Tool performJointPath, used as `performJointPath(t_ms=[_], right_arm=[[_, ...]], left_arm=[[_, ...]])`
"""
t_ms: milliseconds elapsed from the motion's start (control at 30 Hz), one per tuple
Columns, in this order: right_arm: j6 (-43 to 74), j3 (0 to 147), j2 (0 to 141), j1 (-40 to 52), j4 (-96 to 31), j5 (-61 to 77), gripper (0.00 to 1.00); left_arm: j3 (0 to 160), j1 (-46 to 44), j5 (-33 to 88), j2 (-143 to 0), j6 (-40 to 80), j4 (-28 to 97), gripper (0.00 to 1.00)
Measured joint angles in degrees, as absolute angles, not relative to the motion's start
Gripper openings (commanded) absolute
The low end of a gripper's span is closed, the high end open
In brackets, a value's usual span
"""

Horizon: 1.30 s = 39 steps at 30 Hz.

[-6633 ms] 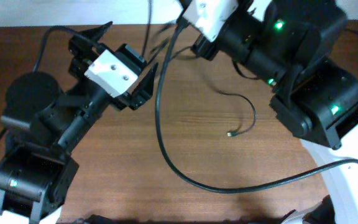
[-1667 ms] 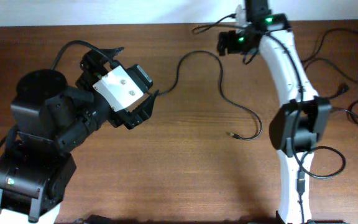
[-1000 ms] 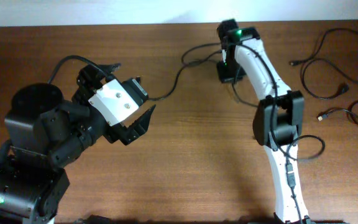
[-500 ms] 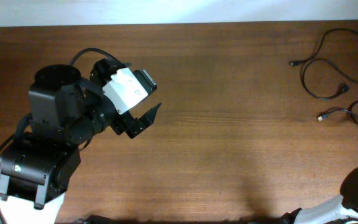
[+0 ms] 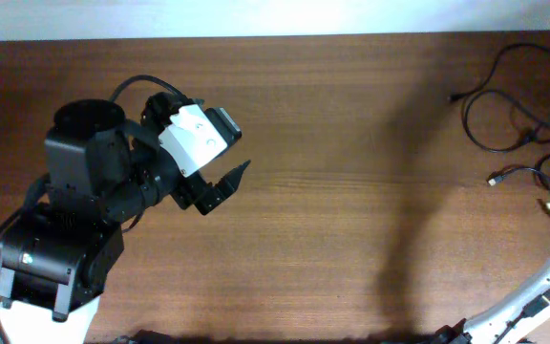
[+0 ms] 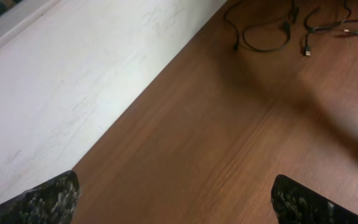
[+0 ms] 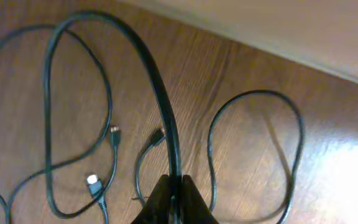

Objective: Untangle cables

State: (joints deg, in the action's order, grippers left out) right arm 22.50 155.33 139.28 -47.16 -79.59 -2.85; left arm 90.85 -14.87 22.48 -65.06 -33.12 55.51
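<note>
Okay, left side first: one left arm [image 5: 94, 191], bulky black casing with a white block at the wrist. Its end effector [image 6: 174, 200] is spread wide, holding nothing; the two fingers [image 6: 42, 199] are dark with a speckled, rough look, one in each bottom corner of the wrist view. The worktop [image 5: 351, 191] is brown wood with a straight grain, slightly glossy. Along its far edge runs a white wall [image 6: 73, 93], matte and scuffed.

On the right, near the worktop's right edge, lie the cables [image 7: 253, 93]: thin, black and round in section, spread in loose loops that cross each other. I count at least four plug ends lying on the wood, and one is silver-tipped [image 7: 93, 180]. I cannot tell the exact cable count where they overlap.

At the far right, one right arm [image 5: 533, 301], a white link, shows in the bottom corner. Its end effector [image 7: 171, 198] is pressed together, pinching the held cable [image 7: 157, 81]. That cable is black and smooth, looks thicker so near the lens, and arcs up and leftward above the loops.
</note>
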Motion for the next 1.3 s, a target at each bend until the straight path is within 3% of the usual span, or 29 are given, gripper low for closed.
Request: performJointPath(t_ms=[33,67,167,233,300,400,500,567,600,700,800,900,1000,1133,1300], right_arm=[[22.22,155.33,139.48,-46.65,-79.22,-2.63,0.84],[22.02,155.35,139.46,-46.13,-79.0,-1.91,0.99],[16.21,155.33,138.56,-46.0,-80.18,7.38,0.99],[13.93,155.17,128.7,-44.73,-79.92,12.19,0.99],[10.26,155.81,114.08,-41.12,-77.43,22.68,0.99],[5.08,157.99,93.12,-21.67,-62.33,33.34,0.99],[2.39,158.17,87.59,-4.78,-49.82,33.43,0.99],[-1.61,154.21,85.8,-1.56,-50.81,32.01,0.99],[-4.19,145.03,82.96,-1.21,-49.56,30.39,0.99],[-8.25,97.38,62.83,-1.06,-31.09,24.67,0.99],[-7.62,71.33,39.2,-1.1,-15.81,22.48,0.99],[-7.6,68.18,25.76,-6.2,-14.17,18.72,0.99],[-3.6,68.07,19.55,-13.3,-13.61,17.39,0.97],[0.64,61.6,18.94,-13.96,-28.91,25.76,0.99],[-1.26,35.09,19.79,-13.96,-25.74,32.38,0.99]], left_arm=[[90.85,-14.87,22.48,-65.06,-33.12,55.51,0.99],[90.85,-14.87,22.48,-65.06,-33.12,55.53,0.99],[90.85,-14.87,22.48,-65.06,-33.12,55.51,0.99],[90.85,-14.87,22.48,-65.06,-33.1,54.59,0.99],[91.5,-14.87,22.0,-65.12,-32.82,45.52,0.99],[93.34,-14.92,16.97,-64.93,-28.82,15.05,0.99],[93.84,-14.92,6.17,-65.08,-26.63,-1.96,0.99],[94.06,-14.92,-2.85,-65.1,-28.53,0.36,0.99],[94.28,-14.92,-6.63,-65.01,-31.33,7.25,0.99],[93.62,-14.9,-16.58,-62.87,-36.05,27.33,0.99],[91.53,-13.39,-15.22,-52.77,-35.77,31.97,0.99],[82.02,-1.15,-6.44,-34.5,-33.61,29.95,0.99],[72.4,9.06,2.59,-25.67,-29.1,26.79,0.99],[70.89,11.07,10.37,-25.69,-25.63,20.18,0.99],[70.83,11.07,12.05,-25.65,-21.32,17.78,0.99]])
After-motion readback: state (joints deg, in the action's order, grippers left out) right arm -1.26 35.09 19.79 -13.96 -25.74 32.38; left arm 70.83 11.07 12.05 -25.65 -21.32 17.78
